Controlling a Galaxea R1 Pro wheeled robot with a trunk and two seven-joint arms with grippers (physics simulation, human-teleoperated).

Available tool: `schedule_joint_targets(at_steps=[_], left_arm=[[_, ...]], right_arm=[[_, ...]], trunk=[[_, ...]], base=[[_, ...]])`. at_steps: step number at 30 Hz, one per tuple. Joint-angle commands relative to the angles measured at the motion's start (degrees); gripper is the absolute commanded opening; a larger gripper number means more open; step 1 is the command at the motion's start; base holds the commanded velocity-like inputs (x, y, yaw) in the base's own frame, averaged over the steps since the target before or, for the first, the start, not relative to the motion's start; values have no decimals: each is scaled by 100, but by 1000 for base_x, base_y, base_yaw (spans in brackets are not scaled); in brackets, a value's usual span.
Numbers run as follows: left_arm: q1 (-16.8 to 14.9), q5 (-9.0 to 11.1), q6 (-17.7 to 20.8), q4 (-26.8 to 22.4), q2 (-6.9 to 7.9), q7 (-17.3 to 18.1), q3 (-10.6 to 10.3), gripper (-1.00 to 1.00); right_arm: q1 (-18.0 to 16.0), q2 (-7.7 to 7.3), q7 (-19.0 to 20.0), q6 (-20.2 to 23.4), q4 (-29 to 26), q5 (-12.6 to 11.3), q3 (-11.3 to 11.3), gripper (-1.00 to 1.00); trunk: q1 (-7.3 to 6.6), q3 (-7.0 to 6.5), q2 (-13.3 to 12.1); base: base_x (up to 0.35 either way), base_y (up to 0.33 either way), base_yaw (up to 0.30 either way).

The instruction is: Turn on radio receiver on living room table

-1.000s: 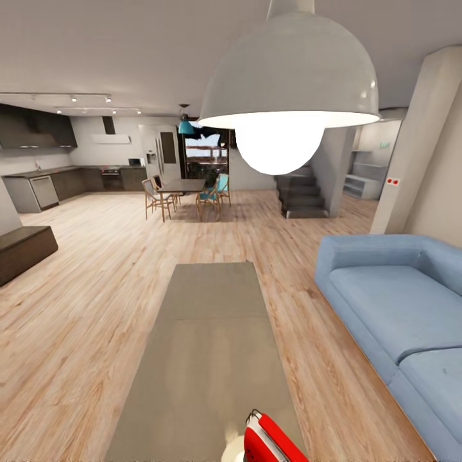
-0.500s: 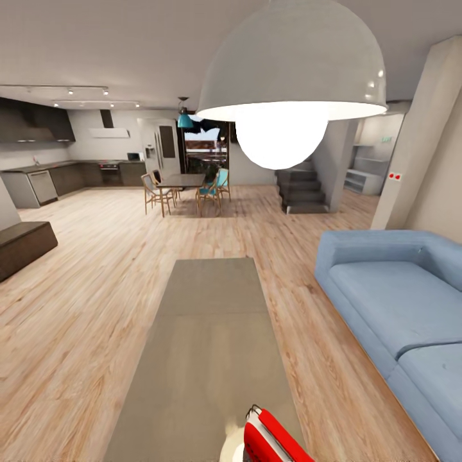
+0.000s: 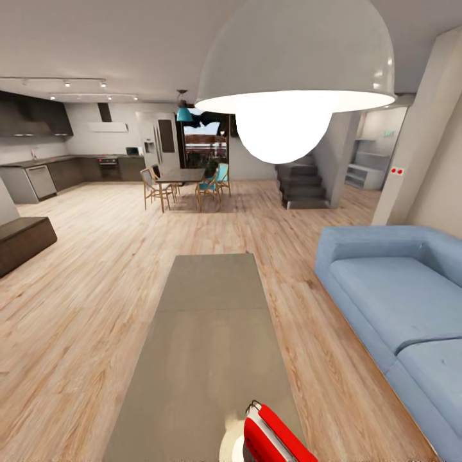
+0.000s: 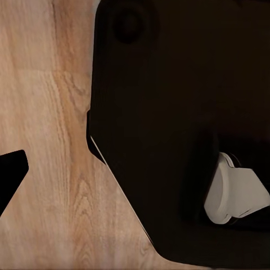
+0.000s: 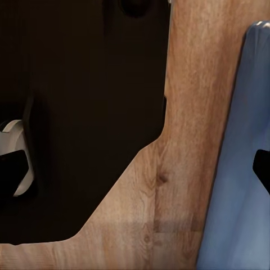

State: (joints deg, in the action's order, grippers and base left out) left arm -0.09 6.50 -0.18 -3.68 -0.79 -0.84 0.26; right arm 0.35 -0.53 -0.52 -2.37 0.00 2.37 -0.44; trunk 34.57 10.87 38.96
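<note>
The living room is big, with a wood floor (image 3: 83, 301), a long blue sofa (image 3: 398, 301) and a huge white lamp (image 3: 292, 64) hanging over the long grey table (image 3: 205, 333). The little red radio receiver (image 3: 276, 436) sits at the near end of the table, close to the robot, so the robot has found it, but I think nobody has touched it or turned it on yet. The arms hang low over the floor by the robot's dark base (image 4: 185, 112), and I cannot tell if the fingers are apart or together.

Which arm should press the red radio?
Probably the right. The radio sits at the near end of the table, slightly right of middle, toward the sofa. Neither arm is raised yet.
</note>
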Motion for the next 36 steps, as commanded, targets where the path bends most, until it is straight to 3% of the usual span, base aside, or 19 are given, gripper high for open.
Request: schedule_joint_targets(at_steps=[1,36], left_arm=[[0,0,0,0,0,1,0,100],[0,8,-1,-1,0,-1,0,100]], right_arm=[[0,0,2,0,0,0,0,100],[0,0,3,0,0,3,0,100]], trunk=[[0,10,0],[0,331,0]], base=[[0,0,0],[0,0,0]])
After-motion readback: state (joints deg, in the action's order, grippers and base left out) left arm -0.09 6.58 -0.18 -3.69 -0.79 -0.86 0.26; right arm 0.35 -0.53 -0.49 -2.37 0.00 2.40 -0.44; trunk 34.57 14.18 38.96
